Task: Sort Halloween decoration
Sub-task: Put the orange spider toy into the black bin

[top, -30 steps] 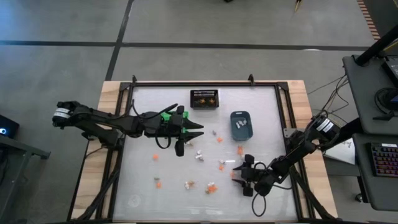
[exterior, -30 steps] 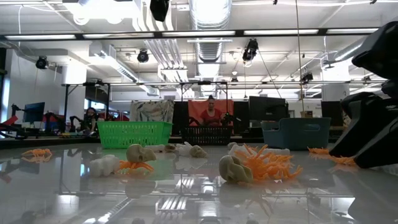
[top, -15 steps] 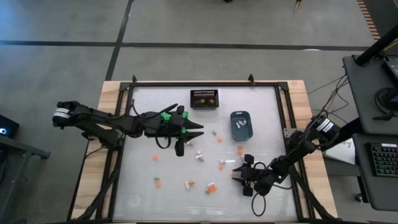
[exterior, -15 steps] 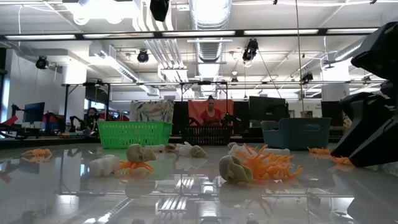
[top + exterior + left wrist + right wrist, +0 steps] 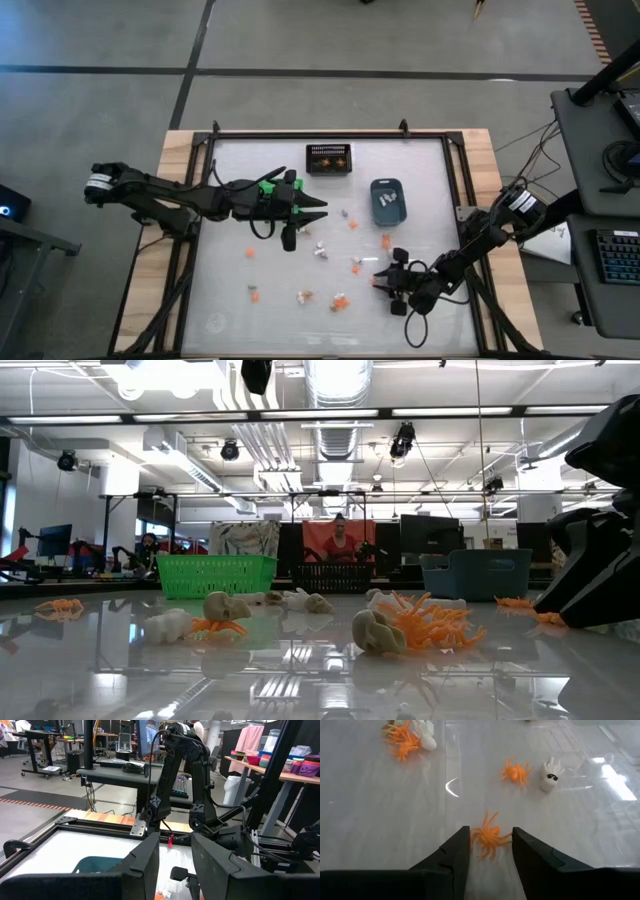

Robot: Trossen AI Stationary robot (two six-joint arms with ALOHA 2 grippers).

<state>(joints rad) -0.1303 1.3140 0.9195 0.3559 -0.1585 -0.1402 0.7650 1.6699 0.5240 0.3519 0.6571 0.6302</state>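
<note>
Grasp step: right pincer [image 5: 490, 852], low near the table's [image 5: 230, 300] right edge, stands open around an orange spider [image 5: 490, 839]; next, close and lift. Left pincer [image 5: 318, 210] waits mid-table, narrowly open.

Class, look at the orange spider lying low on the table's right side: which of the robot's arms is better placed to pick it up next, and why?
The right. The right gripper is open with the orange spider between its fingers, down at the table. The left gripper hangs open mid-table near the green bin, farther off.
</note>
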